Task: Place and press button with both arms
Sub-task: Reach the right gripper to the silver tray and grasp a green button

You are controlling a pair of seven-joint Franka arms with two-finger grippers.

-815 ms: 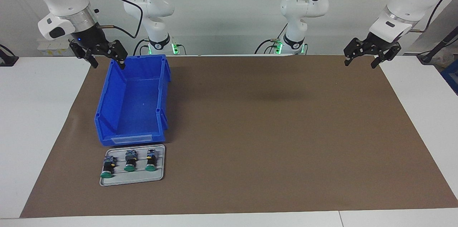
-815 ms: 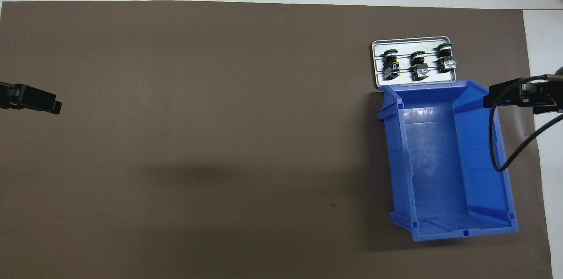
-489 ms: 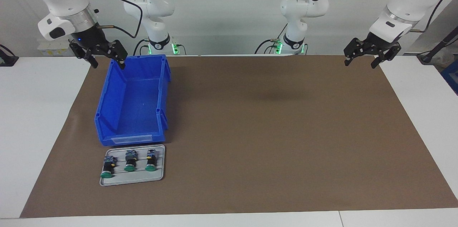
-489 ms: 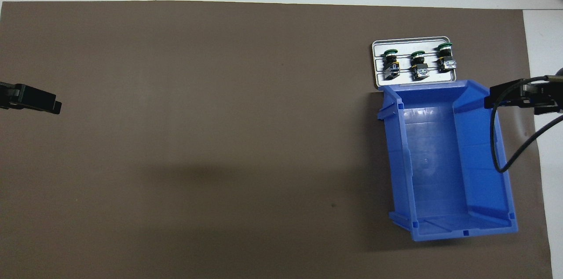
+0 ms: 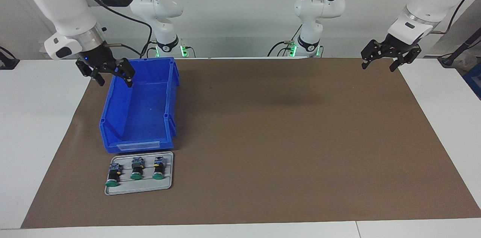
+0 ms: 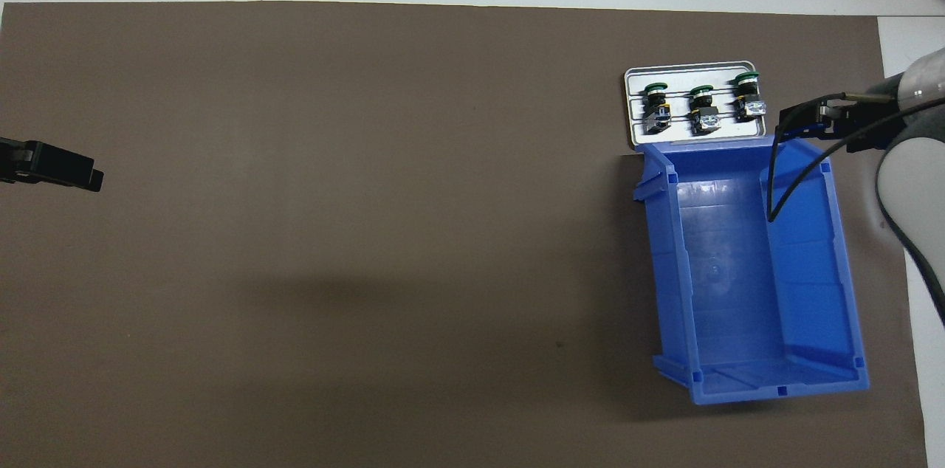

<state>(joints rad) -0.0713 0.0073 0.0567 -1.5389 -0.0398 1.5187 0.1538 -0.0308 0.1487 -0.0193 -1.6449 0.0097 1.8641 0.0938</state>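
Surface: white table (image 5: pixel 41 118) with a big brown paper mat (image 5: pixel 285 136) spread over most of it, pale wall at the robots' end.

Bin: open blue plastic storage bin (image 5: pixel 139 110) sitting on the mat toward the right arm's end of the table, nothing inside it.

Tray: small flat grey metal tray (image 5: pixel 139 189) touching the bin's low end, on the side farther from the robots.

Buttons: three small push-button switches with green mushroom caps, black bodies and yellow rings, lying side by side on the tray, caps pointing away from the robots. Outermost one (image 5: pixel 112 176) toward the right arm's end, middle one (image 5: pixel 136 170), third one (image 5: pixel 158 169) toward the table's centre. None touched.

Right gripper: black two-finger right gripper (image 5: pixel 111 79) up in the air over the bin's outer wall, at the corner nearest the tray; in the facing view that's about ten o'clock from the bin's middle. Fingers spread wide, holding nothing.

Left gripper: black two-finger left gripper (image 5: pixel 378 68) waiting over the middle of the mat's edge at the left arm's end, roughly two o'clock from the mat's centre in the facing view. Fingers wide apart, nothing in them.

Overhead view: right gripper (image 6: pixel 801 121) shows just beside the tray's edge, over the bin's rim; only a fingertip of the left gripper (image 6: pixel 55 167) pokes in at nine o'clock.
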